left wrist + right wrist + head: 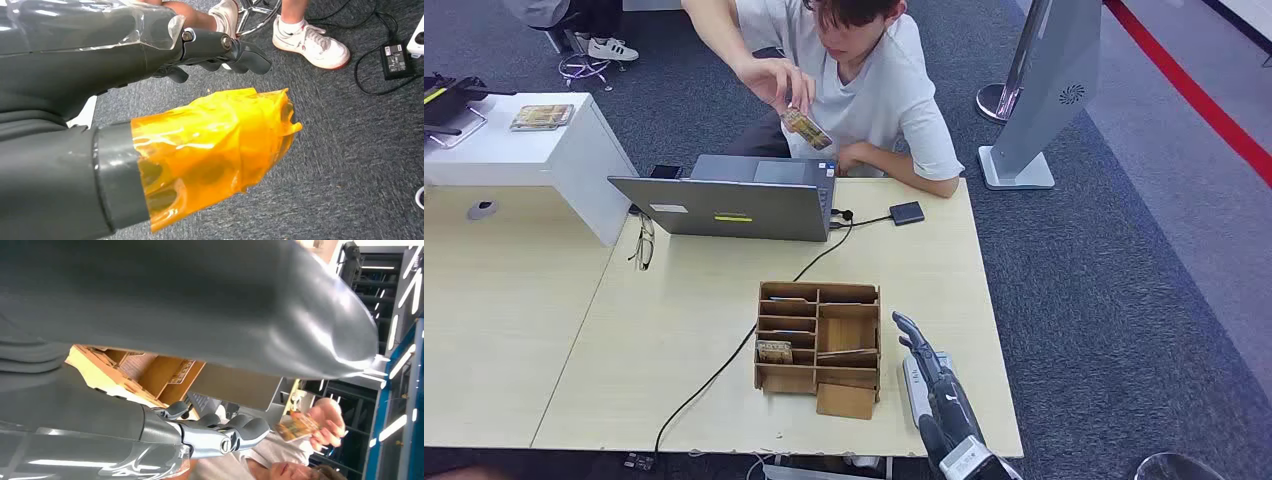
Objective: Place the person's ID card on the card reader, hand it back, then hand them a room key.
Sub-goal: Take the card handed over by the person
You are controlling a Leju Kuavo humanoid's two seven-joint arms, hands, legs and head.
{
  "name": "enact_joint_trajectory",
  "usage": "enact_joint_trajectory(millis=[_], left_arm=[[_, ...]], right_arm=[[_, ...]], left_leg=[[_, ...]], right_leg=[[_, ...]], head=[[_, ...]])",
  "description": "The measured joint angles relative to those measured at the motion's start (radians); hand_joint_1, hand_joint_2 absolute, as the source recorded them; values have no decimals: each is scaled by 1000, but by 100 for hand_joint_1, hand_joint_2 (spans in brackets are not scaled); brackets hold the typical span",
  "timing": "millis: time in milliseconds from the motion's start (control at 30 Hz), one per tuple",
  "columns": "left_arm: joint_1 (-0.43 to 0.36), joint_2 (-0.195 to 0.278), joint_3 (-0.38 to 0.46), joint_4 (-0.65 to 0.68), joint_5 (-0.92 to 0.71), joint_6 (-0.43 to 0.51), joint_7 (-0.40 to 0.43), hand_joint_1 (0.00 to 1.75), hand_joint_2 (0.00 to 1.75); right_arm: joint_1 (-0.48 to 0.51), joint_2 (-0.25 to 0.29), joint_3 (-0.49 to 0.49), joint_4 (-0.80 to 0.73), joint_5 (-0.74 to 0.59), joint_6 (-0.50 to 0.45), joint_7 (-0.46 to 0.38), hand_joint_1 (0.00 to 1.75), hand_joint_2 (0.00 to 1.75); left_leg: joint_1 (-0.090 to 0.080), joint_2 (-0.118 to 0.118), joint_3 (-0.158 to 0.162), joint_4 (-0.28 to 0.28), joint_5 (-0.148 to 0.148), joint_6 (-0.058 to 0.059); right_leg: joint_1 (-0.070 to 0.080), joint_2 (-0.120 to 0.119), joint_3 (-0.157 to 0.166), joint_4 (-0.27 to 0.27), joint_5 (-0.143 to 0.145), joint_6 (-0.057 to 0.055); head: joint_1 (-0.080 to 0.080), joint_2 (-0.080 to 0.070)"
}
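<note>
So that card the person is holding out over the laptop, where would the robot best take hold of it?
Probably by the card's lower free end, which slants down towards the table, since the person's hand pinches the upper end. The right hand, empty beside the wooden organizer, would likely reach up over the laptop from the robot's side and pinch the flat faces.

The ID card (807, 129), yellowish and printed, was tilted in the air beyond the worktop's far edge. A small dark card reader (906, 212) lay flat near the far right corner. A room key (775, 351) stood in the wooden organizer (818, 345).
</note>
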Motion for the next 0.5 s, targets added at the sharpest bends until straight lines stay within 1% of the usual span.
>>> enact_joint_trajectory(millis=[367, 500], left_arm=[[-5, 0, 5, 6, -3, 1, -7, 0, 0], [-14, 0, 12, 16, -23, 6, -21, 0, 0]], right_arm=[[-4, 0, 0, 0, 3, 3, -2, 0, 0], [-14, 3, 0, 0, 56, 18, -9, 0, 0]], left_leg=[[0, 0, 0, 0, 0, 0], [0, 0, 0, 0, 0, 0]], right_leg=[[0, 0, 0, 0, 0, 0], [0, 0, 0, 0, 0, 0]], head=[[0, 0], [0, 0]])
